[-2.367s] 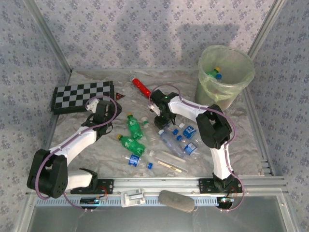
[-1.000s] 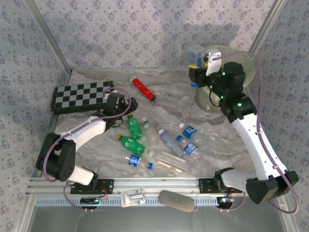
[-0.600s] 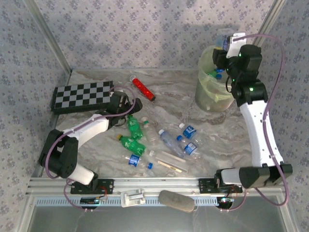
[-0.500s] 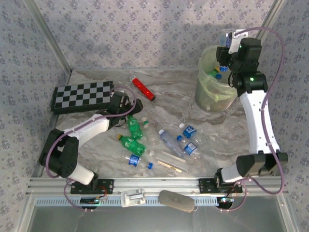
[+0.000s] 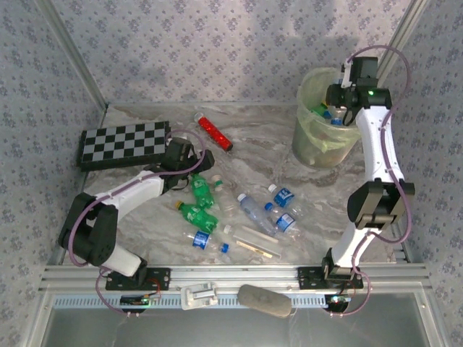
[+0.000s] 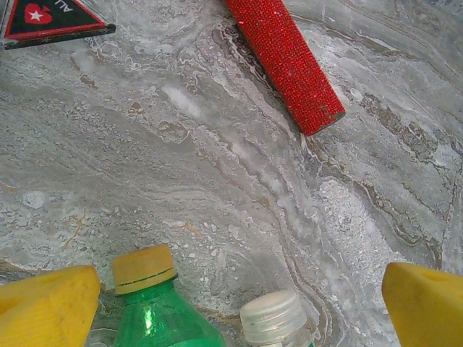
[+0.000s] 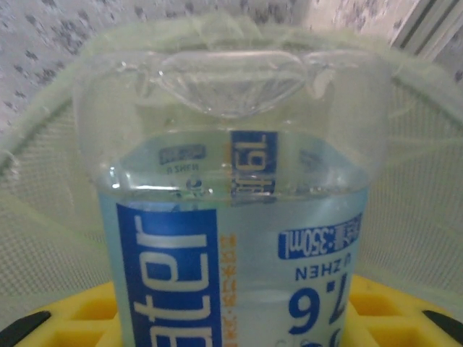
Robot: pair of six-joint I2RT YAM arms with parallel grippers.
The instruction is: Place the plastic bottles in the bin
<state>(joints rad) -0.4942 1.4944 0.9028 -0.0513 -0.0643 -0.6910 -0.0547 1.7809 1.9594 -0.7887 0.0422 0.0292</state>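
Right hand (image 5: 338, 101): I see it closed on a clear bottle (image 7: 239, 238) with a blue label, held above the mouth of the bin. The base of the bottle points away from the hand.
Left hand (image 5: 194, 172): wide apart and low over the bench, holding nothing. The neck of a green bottle (image 6: 155, 307) with a yellow cap and a white-capped bottle (image 6: 273, 318) lie between its yellow fingers (image 6: 43, 307).
Bench (image 5: 260, 148): a grey marbled top that carries all the things.
Bin (image 5: 312, 141): pale green, at the far right. I see bottles inside (image 5: 320, 110) already.
Chequered board (image 5: 123, 142): lies flat at the far left.
Loose bottles (image 5: 253, 208): several, green and clear, lying in the middle of the bench.
Red tube (image 5: 215, 132): lies between board and bin, apart from both.
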